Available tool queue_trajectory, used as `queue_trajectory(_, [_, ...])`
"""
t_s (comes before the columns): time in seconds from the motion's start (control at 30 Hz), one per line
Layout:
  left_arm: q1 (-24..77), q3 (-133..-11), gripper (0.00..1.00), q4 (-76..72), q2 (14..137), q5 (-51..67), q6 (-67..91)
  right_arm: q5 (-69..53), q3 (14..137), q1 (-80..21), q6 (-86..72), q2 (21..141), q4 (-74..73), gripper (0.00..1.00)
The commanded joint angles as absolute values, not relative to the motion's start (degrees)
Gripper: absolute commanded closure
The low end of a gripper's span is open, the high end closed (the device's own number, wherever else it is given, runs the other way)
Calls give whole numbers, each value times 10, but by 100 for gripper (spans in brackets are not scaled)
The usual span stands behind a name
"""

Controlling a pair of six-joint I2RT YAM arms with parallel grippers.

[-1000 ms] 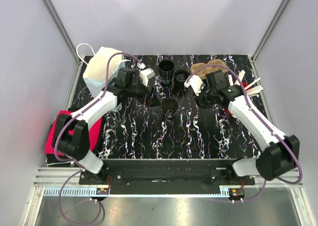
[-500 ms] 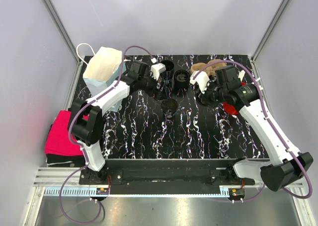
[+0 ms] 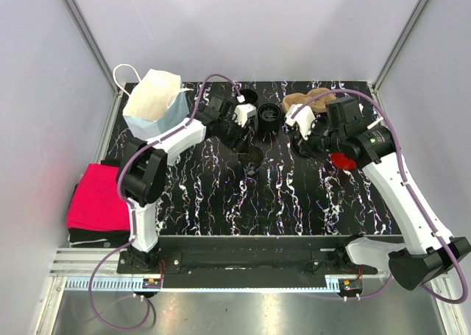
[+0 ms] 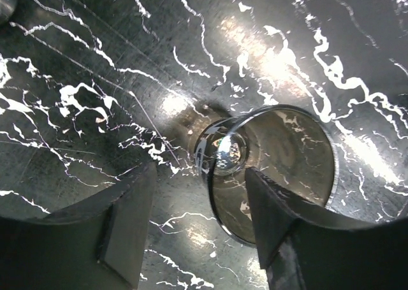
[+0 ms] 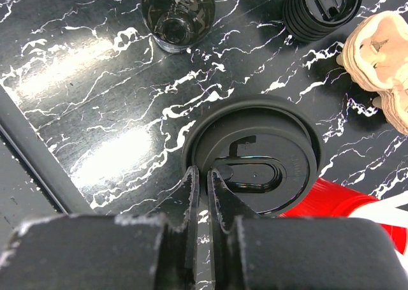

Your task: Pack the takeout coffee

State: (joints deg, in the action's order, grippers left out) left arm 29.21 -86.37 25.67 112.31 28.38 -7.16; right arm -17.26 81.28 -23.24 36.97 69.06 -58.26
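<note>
An open black cup (image 3: 251, 159) stands mid-table; it also shows in the left wrist view (image 4: 274, 166) and the right wrist view (image 5: 176, 9). My left gripper (image 3: 241, 138) (image 4: 199, 229) is open just above it, with the right finger over the cup's rim. My right gripper (image 3: 305, 143) (image 5: 205, 191) is shut on the edge of a black lid (image 5: 255, 159) and holds it above the table. A stack of black lids (image 3: 268, 115) (image 5: 322, 6) stands at the back. A white paper bag (image 3: 151, 101) stands open at the back left.
A brown cup carrier (image 3: 309, 99) (image 5: 379, 54) lies at the back right. A red round object (image 3: 342, 160) (image 5: 338, 201) lies under my right arm. A second black cup (image 3: 249, 96) stands behind my left wrist. A red cloth (image 3: 96, 206) lies off the table's left edge.
My left arm has reached right, from beside the bag to over the middle cup. My right arm has risen with the lid.
</note>
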Motion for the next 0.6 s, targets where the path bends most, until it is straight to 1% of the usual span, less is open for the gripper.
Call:
queue_trajectory(0.0, [293,-901,44,257,1133,272,-85,-189,836,-229,368,675,-590,99])
queue_trajectory(0.13, [295,-911,58,267,1143,278,-88,-190,836,-229,368,672,-590,99])
queue_trajectory(0.23, [297,-915,65,273,1145,280,-92,-189,838,-229,368,673,-589,99])
queue_trajectory(0.33, [301,-917,68,283,1145,290,-99,-188,842,-229,369,674,-592,99])
queue_trajectory(0.47, [309,-920,77,296,1144,301,-107,-185,848,-230,370,672,-592,99])
queue_trajectory(0.53, [314,-921,79,303,1147,299,-110,-185,851,-229,371,669,-594,99])
queue_trajectory(0.57, [315,-922,83,305,1147,301,-112,-185,852,-229,371,669,-595,99])
